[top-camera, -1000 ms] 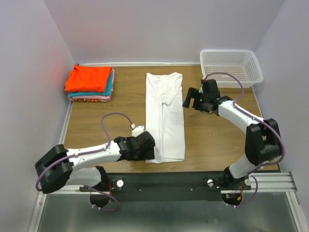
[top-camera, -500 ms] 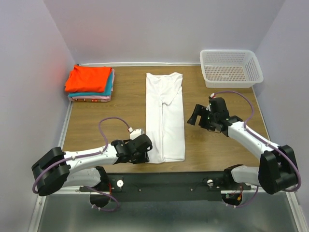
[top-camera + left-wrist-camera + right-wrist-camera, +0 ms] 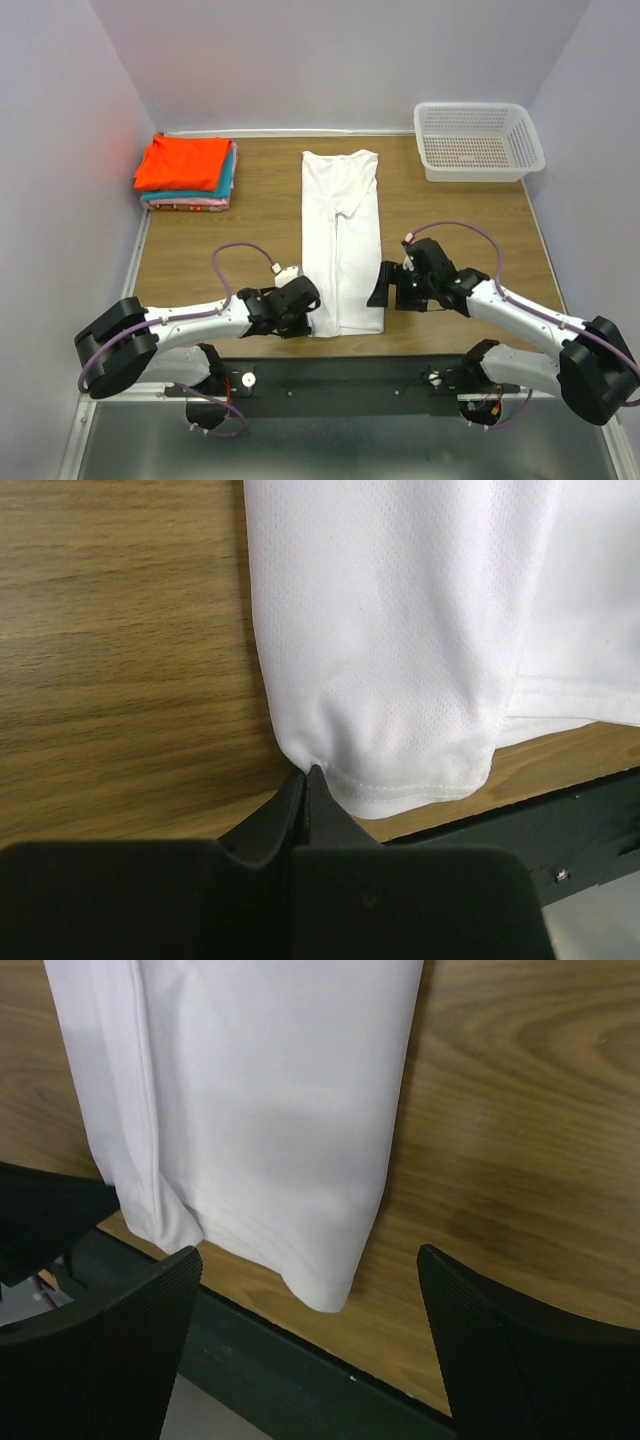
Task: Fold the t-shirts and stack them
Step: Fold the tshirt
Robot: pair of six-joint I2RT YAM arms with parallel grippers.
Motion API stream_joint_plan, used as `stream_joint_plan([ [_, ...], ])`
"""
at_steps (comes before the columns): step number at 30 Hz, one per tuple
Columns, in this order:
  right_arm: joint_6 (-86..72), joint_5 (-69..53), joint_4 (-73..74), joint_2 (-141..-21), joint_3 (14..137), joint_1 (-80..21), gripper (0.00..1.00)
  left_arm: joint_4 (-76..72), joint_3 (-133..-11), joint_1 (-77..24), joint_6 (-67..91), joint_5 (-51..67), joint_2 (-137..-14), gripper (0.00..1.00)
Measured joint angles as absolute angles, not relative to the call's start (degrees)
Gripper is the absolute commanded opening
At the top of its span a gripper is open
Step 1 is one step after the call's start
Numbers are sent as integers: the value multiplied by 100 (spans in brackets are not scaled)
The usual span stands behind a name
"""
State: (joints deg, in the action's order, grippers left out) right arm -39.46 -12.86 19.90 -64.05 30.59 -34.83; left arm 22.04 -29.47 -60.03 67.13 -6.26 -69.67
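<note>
The white t-shirt (image 3: 342,240) lies flat on the bench (image 3: 250,225) as a narrow strip, its long axis running from the near edge straight away toward the far wall, hem end nearest the arms; the folded stack (image 3: 188,170) (orange-red on top, teal and pink beneath) sits well apart at the far left. Both arms stand at the hem end, one at each corner. The left gripper (image 3: 308,772) has its jaws closed together, the tip touching the near-left hem corner; whether any cloth is caught between them I cannot tell. The right gripper (image 3: 310,1260) is spread wide and holds nothing; the near-right hem corner lies just ahead, between its fingers. I judge the coming fold carries the hem along that axis toward the far end, so the right gripper must first close on its corner.
</note>
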Motion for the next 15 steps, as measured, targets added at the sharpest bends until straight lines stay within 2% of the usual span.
stream_joint_plan([
  [15, -4845, -965, 2381, -6571, 2829, -4438, 54, 2193, -2908, -6003, 6742, -611, -6914, 0],
])
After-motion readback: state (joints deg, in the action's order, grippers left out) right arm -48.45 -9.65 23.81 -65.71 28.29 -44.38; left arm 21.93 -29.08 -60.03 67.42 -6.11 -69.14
